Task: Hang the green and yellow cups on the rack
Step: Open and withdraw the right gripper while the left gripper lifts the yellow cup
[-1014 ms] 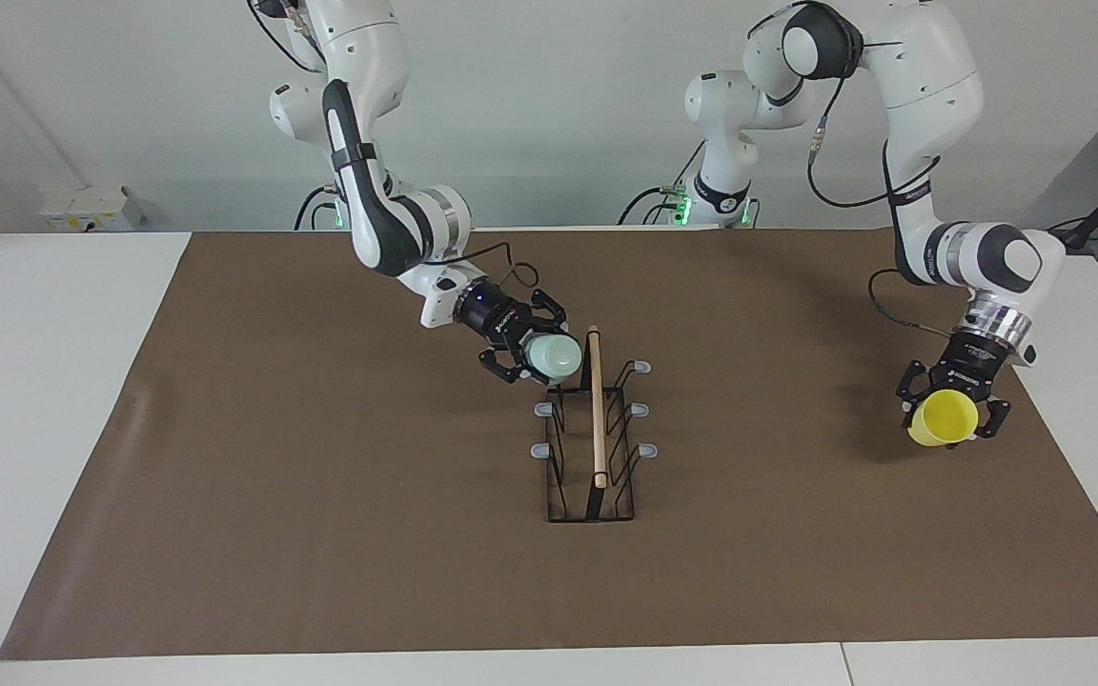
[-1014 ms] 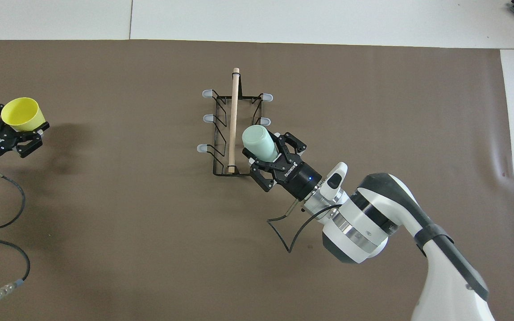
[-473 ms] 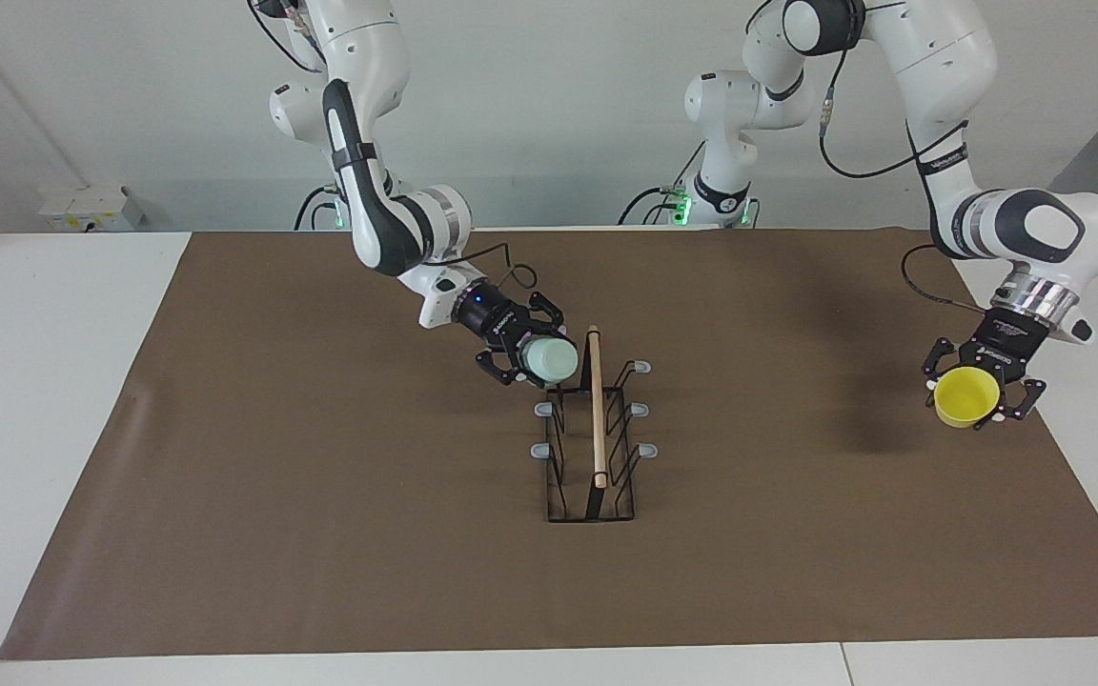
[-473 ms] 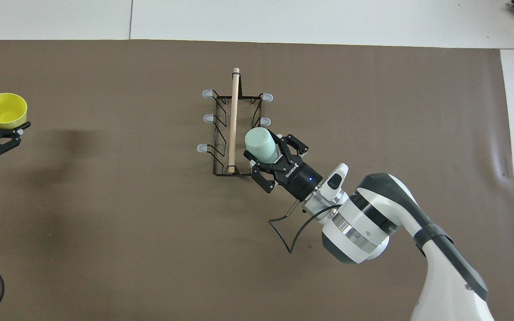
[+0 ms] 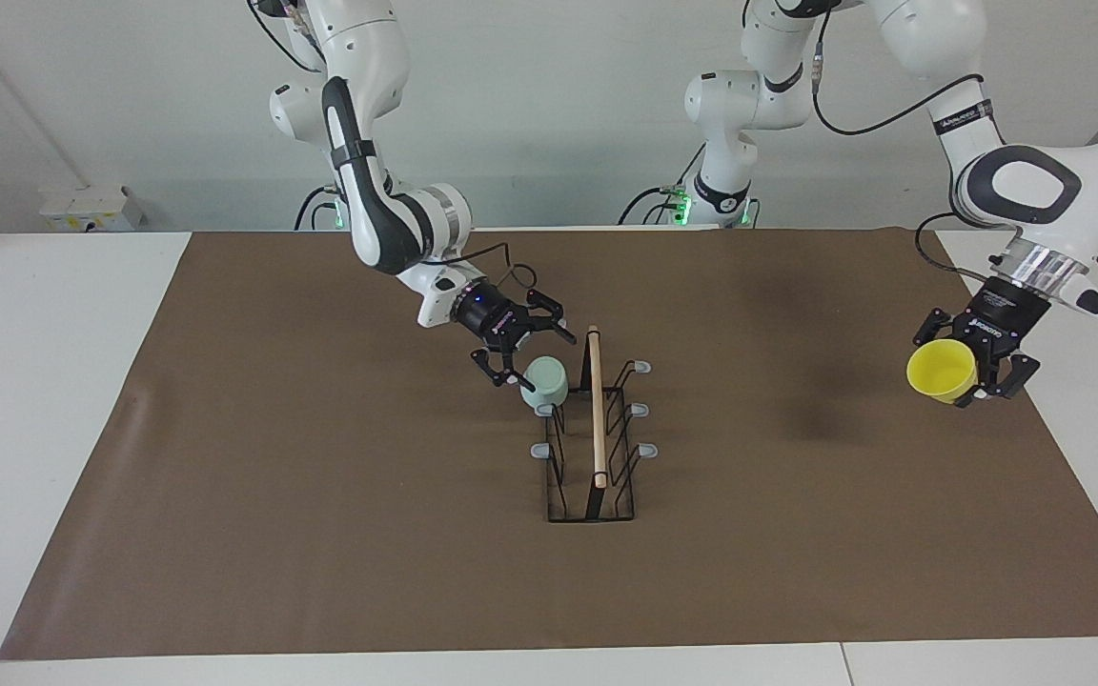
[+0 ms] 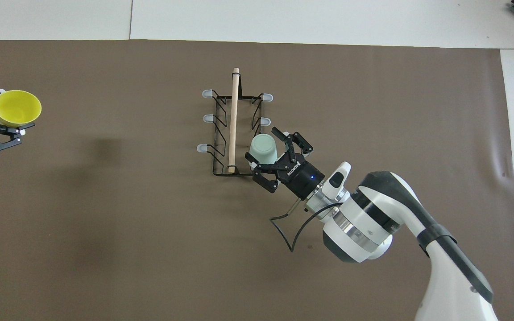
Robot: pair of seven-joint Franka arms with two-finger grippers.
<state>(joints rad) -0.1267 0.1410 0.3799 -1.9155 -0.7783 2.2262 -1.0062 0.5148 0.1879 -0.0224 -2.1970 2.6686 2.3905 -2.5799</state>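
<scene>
Two cups are in play, and only one is on the rack (image 5: 592,433). The green cup (image 5: 545,383) sits upside down over a prong on the side of the rack toward the right arm's end of the desk, at the rack's end nearest the robots. The right gripper (image 5: 522,354) stands just beside it with its fingers spread apart and the cup between them, not gripped. The facing view shows the cup tilted on the prong and the gripper slightly above it; the overhead view (image 6: 263,149) shows instead how the spread fingers (image 6: 251,158) flank the cup's sides without pinching it. The rack stands near the middle of the brown mat (image 5: 320,534), its wooden rod running away from the robots.

The left gripper (image 5: 966,367) hangs over the mat's edge at the left arm's end of the desk, pinching the yellow cup (image 5: 942,373). From overhead (image 6: 17,107) the cup's open mouth faces up, a thing the facing view shows less plainly.
</scene>
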